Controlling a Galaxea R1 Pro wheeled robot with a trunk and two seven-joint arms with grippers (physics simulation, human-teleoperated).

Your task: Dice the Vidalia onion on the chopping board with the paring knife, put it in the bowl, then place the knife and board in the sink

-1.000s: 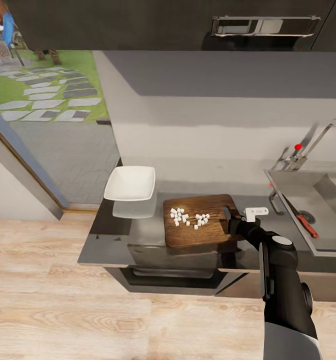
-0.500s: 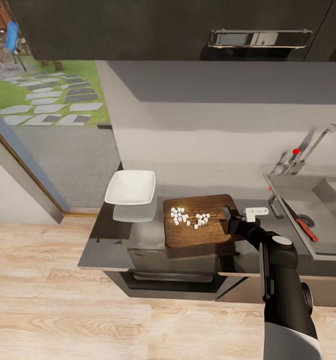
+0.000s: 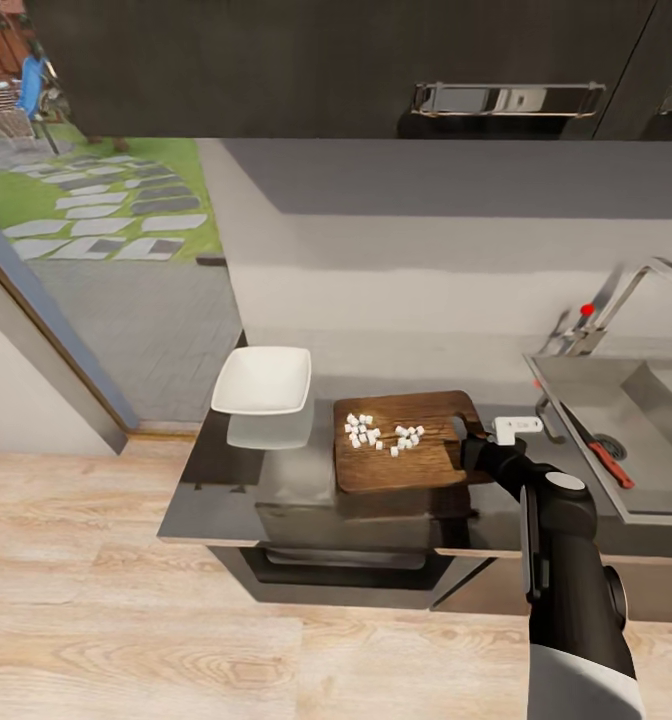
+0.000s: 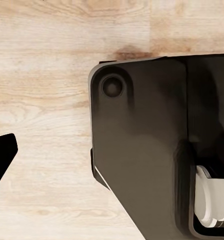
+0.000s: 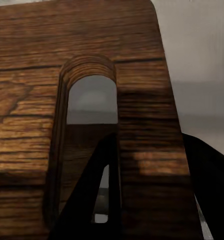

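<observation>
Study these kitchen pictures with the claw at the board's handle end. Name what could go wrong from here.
1. The diced onion lies loose on the chopping board. The right claw straddles the board's rim at the handle slot, so a tilt could scatter pieces onto the countertop.
2. The bowl sits apart from the board, so sliding the board towards it may nudge it.
3. The paring knife already lies in the sink; a board dropped in could strike it.
</observation>
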